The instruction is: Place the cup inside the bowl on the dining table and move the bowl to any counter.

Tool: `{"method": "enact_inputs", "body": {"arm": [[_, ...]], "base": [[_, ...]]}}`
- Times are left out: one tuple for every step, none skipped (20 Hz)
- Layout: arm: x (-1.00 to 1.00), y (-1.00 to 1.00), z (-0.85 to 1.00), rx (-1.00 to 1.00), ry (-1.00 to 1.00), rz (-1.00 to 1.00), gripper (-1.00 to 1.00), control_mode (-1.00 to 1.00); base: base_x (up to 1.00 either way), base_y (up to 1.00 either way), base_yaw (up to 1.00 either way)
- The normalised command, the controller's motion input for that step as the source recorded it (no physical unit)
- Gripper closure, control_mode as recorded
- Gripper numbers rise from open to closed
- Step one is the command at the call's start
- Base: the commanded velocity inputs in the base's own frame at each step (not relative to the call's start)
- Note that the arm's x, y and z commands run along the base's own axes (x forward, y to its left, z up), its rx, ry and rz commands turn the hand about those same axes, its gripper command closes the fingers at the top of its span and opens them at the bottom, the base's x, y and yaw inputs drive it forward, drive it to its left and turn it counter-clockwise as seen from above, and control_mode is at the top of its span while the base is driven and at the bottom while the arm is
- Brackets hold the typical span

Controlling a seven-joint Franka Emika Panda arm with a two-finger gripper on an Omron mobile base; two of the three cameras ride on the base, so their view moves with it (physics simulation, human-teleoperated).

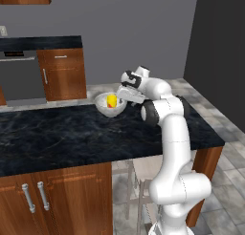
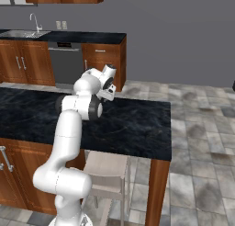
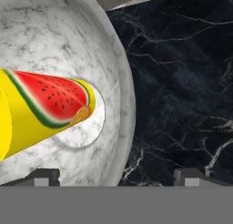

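The whitish-grey speckled bowl (image 1: 111,110) sits at the far edge of the dining table (image 1: 72,133), with the yellow cup (image 1: 111,101) inside it. In the hand view the cup (image 3: 41,114) lies tilted in the bowl (image 3: 68,36) and shows a watermelon-slice picture on its side. My gripper (image 1: 125,96) is at the bowl's right side, open. In the hand view its fingertips (image 3: 43,175) stand wide apart at the gripper (image 3: 119,176), one over the bowl's inside and one over the black marble (image 3: 182,82), with the rim between them.
The counter (image 1: 40,42) with a grey dishwasher (image 1: 19,79) runs along the back wall, across a tiled aisle. A sink (image 2: 25,33) is set in the counter (image 2: 69,36). A stool (image 2: 108,167) stands under the table's near right end.
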Motion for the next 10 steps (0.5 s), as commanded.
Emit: {"method": "enact_inputs", "body": {"arm": [[0.01, 0.00, -0.03, 0.00, 0.00, 0.01, -1.00, -1.00], [0.01, 0.00, -0.05, 0.00, 0.00, 0.01, -1.00, -1.00], [0.01, 0.00, -0.07, 0.00, 0.01, 0.01, -1.00, -1.00], [0.01, 0.00, -0.09, 0.00, 0.01, 0.00, -1.00, -1.00], [0.01, 0.00, -0.09, 0.00, 0.02, 0.00, -1.00, -1.00], [0.01, 0.00, -0.09, 0.00, 0.02, 0.00, -1.00, -1.00], [0.00, 0.00, -0.09, 0.00, 0.02, 0.00, -1.00, -1.00], [0.00, 0.00, -0.07, 0.00, 0.02, 0.00, -1.00, -1.00], [0.02, 0.00, -0.06, 0.00, 0.01, 0.00, -1.00, -1.00], [0.02, 0.00, -0.05, 0.00, 0.01, 0.00, -1.00, -1.00]], "base": [[0.00, 0.00, 0.00], [0.00, 0.00, 0.00], [0.00, 0.00, 0.00], [0.00, 0.00, 0.00], [0.00, 0.00, 0.00], [0.00, 0.00, 0.00], [0.00, 0.00, 0.00], [0.00, 0.00, 0.00], [0.00, 0.00, 0.00], [0.00, 0.00, 0.00]]}}
